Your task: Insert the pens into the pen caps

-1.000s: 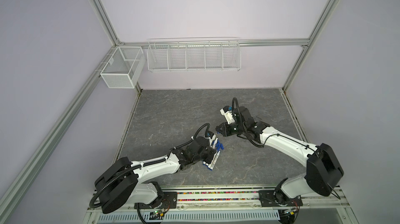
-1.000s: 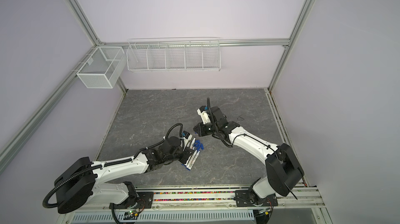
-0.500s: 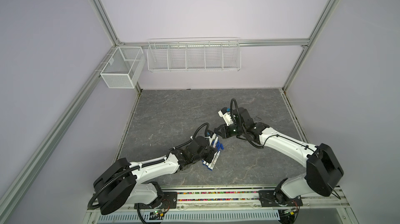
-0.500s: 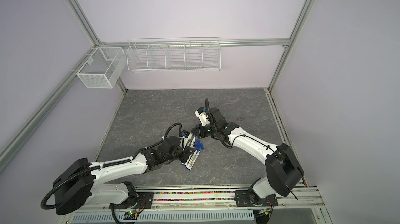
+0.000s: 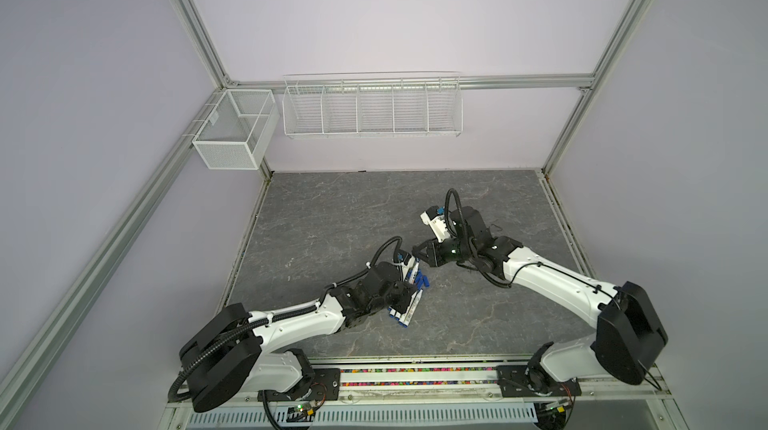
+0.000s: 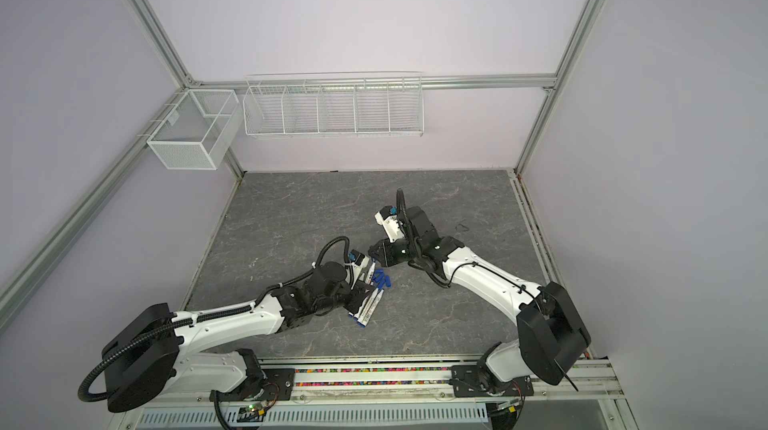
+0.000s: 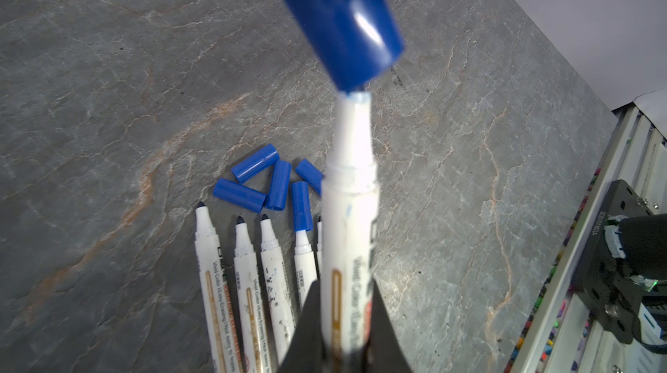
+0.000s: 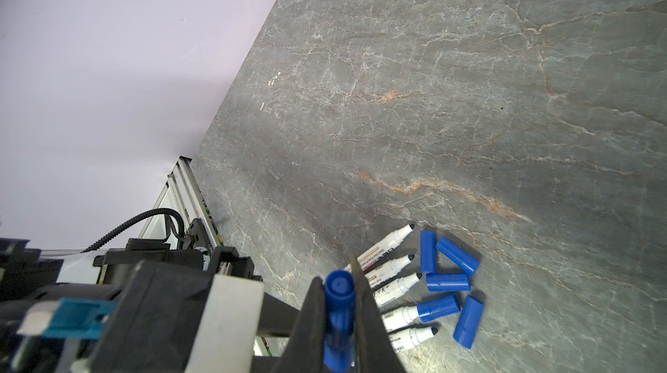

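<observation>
Five pens [image 7: 247,266] lie rowed on the near bench [image 7: 90,82], loose caps [image 7: 278,185] just beyond. The left hand [image 7: 344,299] clamps a sixth pen [image 7: 348,216], its tip at the mouth of the tilted cap [image 7: 339,24] the right hand [image 8: 337,281] pinches: square axes, then push.

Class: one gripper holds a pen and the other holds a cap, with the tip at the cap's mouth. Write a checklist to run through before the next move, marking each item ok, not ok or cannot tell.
1. left gripper shut on the held pen: ok.
2. right gripper shut on the held cap: ok.
3. Cap's open end faces the pen's tip: ok, the tip is at its mouth.
4. Cap and pen in line: not ok, the cap looks tilted against the barrel in the left wrist view.
5. Tip inside the cap: cannot tell.
6. The loose caps and other pens lie on the table, clear of the held pair: ok.
</observation>
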You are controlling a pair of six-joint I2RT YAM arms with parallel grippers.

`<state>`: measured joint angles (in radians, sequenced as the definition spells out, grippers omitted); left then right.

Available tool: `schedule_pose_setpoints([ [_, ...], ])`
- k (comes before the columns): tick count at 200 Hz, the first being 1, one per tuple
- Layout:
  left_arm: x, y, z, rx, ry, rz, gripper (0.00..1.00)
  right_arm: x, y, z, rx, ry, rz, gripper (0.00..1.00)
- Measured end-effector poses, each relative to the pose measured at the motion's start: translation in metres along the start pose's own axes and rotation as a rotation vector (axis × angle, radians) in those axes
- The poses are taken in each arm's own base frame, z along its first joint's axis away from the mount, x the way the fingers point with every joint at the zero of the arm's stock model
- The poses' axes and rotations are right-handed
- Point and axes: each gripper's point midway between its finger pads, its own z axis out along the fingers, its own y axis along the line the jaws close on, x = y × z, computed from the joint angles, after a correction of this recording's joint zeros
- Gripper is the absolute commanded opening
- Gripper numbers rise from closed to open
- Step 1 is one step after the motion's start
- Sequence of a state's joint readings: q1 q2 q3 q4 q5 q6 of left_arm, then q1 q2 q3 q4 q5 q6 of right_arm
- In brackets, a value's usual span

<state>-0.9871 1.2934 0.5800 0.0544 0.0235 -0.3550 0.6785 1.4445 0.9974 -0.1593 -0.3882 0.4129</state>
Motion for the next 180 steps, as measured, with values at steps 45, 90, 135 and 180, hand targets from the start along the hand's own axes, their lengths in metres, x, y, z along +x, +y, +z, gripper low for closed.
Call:
schedule_pose_setpoints([
  [45,0.0,-0.001,0.0,0.001,-0.001,0.001,0.0,0.001,-0.001,0.0,-0.001,0.002,0.0,0.1],
  [90,-0.011,-0.004,-0.004,0.014,-0.045,-0.005,0.0,0.001,-0.001,0.001,-0.003,0.0,-0.002,0.11],
  [135,-0.017,-0.003,-0.007,0.009,-0.091,-0.025,0.0,-0.005,0.005,-0.001,-0.024,-0.022,-0.016,0.1],
  [180,-0.038,-0.008,-0.01,0.058,-0.172,-0.083,0.0,-0.016,0.013,-0.014,-0.09,-0.052,-0.022,0.1],
])
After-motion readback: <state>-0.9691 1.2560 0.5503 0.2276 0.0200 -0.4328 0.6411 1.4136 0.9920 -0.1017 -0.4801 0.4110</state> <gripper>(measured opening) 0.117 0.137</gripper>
